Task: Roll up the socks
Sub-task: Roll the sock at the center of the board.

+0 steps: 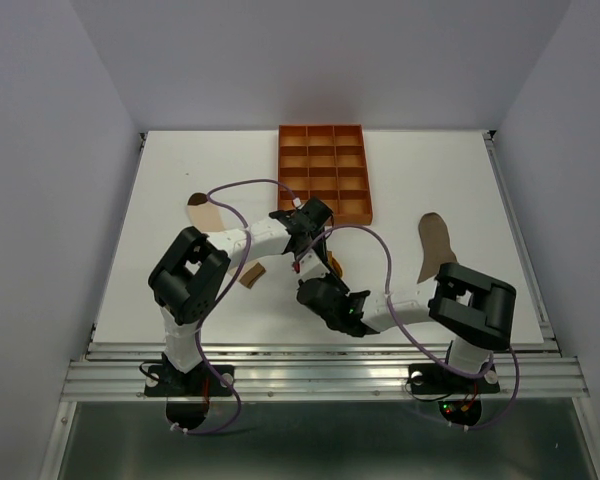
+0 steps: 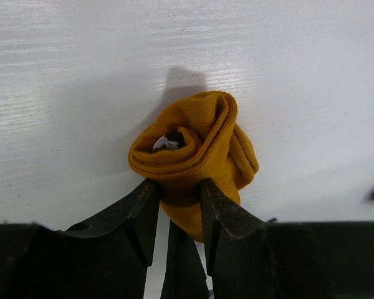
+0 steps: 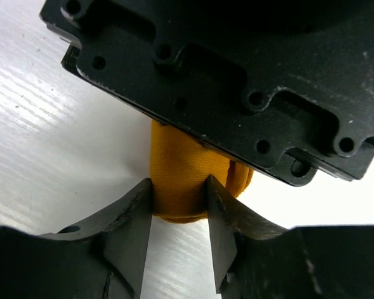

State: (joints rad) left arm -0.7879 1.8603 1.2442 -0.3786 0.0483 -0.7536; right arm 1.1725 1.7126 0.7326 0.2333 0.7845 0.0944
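A mustard-yellow sock, wound into a loose roll, rests on the white table. My left gripper is shut on its near end. My right gripper comes from the opposite side, and its fingers press the same sock on both flanks. The left gripper's black housing hangs just over it. From above, both grippers meet mid-table, left and right, with a bit of yellow sock showing between them. A taupe-brown sock lies flat to the right. A cream and tan sock lies partly under the left arm.
An orange gridded tray stands at the back centre, just beyond the left gripper. A brown fabric end shows beneath the left forearm. Purple cables loop over both arms. The table's front rail runs close in front of the right gripper.
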